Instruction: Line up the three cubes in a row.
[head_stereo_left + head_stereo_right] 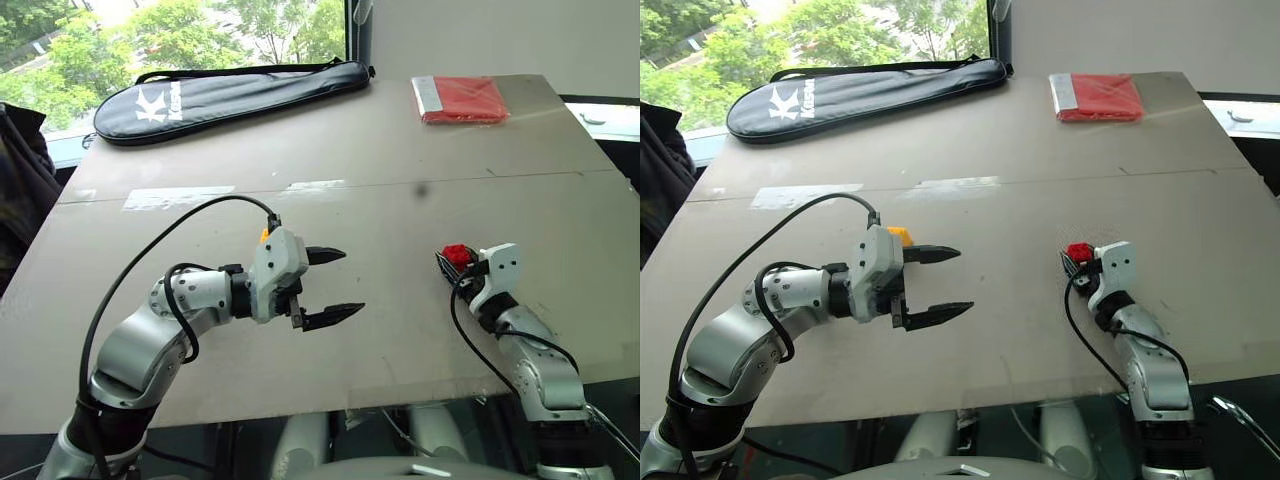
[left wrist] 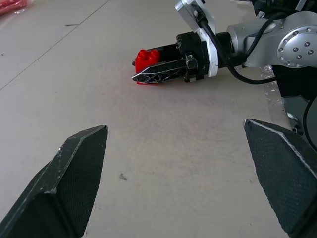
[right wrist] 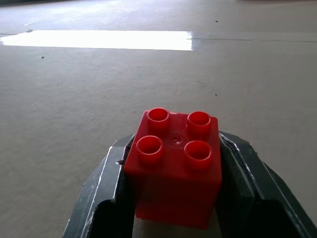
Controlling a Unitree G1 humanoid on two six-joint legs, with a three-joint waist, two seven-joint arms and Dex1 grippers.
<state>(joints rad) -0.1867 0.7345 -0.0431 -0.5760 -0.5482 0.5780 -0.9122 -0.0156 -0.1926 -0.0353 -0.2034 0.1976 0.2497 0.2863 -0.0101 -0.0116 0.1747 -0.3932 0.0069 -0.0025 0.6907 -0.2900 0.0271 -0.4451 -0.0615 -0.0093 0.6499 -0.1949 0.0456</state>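
The right end effector [image 1: 452, 262] is clamped on the red cube [image 3: 174, 166], low over the surface [image 1: 400, 160] at about four o'clock. The left end effector [image 1: 332, 285] gapes wide, empty, a yellow cube [image 1: 901, 235] just behind it at nine o'clock. A careless left sweep could knock that cube astray.

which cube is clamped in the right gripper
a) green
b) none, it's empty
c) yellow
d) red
d, the right gripper has its jaws closed on either side of the red cube, whose four studs face up in the right wrist view; the left gripper stands open and holds nothing.
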